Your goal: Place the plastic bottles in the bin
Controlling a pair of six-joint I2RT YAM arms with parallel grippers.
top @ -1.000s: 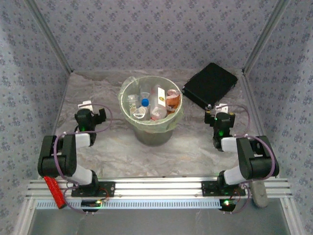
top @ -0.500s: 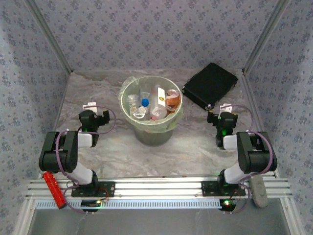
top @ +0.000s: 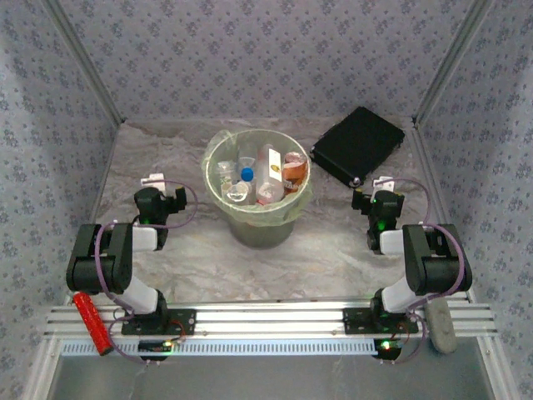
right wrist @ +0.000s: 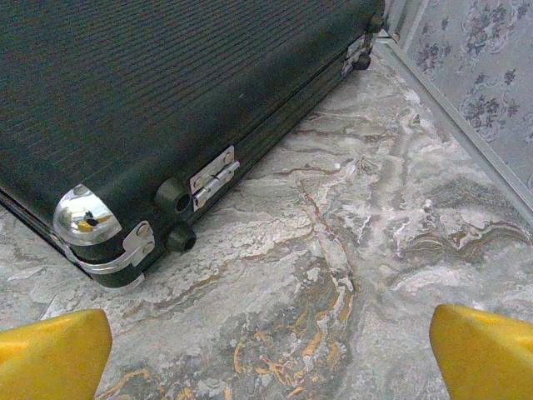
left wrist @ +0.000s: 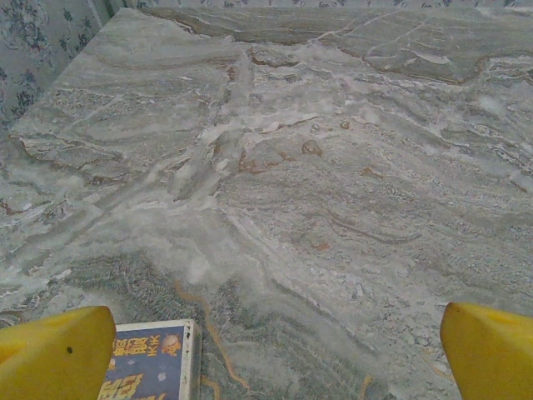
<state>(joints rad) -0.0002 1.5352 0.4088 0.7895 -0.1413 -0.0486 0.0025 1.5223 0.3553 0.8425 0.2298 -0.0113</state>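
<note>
The left gripper (top: 161, 190) is hovering spread wide over the marble-veined table (top: 333, 258), while the plastic bottles (top: 268, 171) are standing crowded inside the round, pale-green, bag-lined bin (top: 209, 175). Light, thin-walled and slick, they are likely calling for a gentle pinch across the body below the cap. The right gripper (top: 379, 193) is gaping empty near the ribbed black case (top: 358, 142).

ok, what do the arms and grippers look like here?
Left arm and right arm match: black joint housings, white links, a purple cable looped alongside, green lights at wrist and base. Left gripper and right gripper have blunt yellow fingers.
</note>
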